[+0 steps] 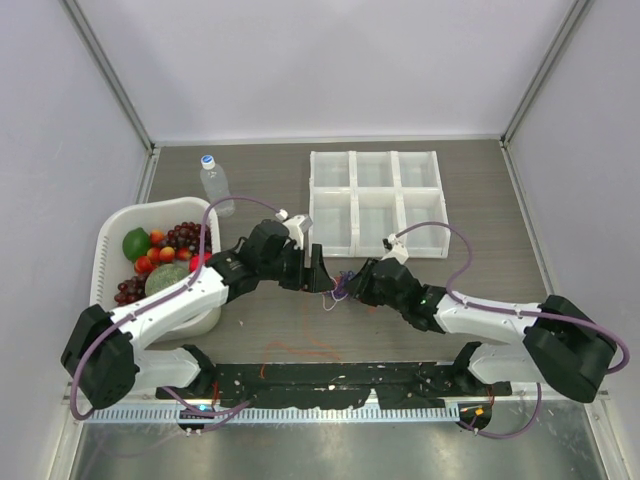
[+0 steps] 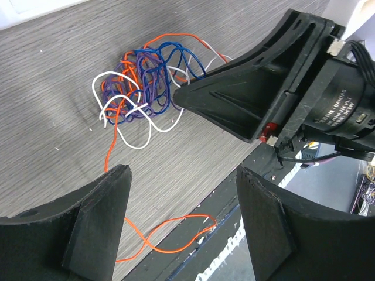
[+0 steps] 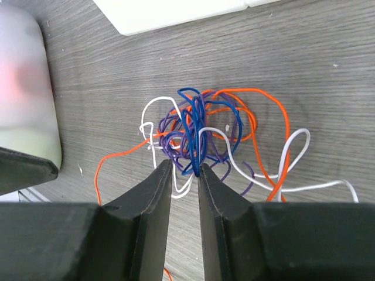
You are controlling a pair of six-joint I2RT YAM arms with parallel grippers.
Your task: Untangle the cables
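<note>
Right now the cables [image 1: 340, 286] [image 2: 143, 82] [image 3: 199, 126] are lying as a roundish clump at the middle of the desk [image 1: 250, 330], one orange strand [image 2: 170, 237] trailing toward the near edge. The left gripper [image 1: 318, 270] [image 2: 184, 225] is hovering beside them, jaws wide apart. The right gripper [image 1: 356, 286] [image 3: 184, 168] is holding its jaws narrowly apart, a blue loop [image 3: 195, 155] between their tips. Its motor housing [image 2: 345, 111] is showing "DAMIAO". A white basket [image 1: 110, 232] at the left edge is holding fruit [image 1: 170, 250].
</note>
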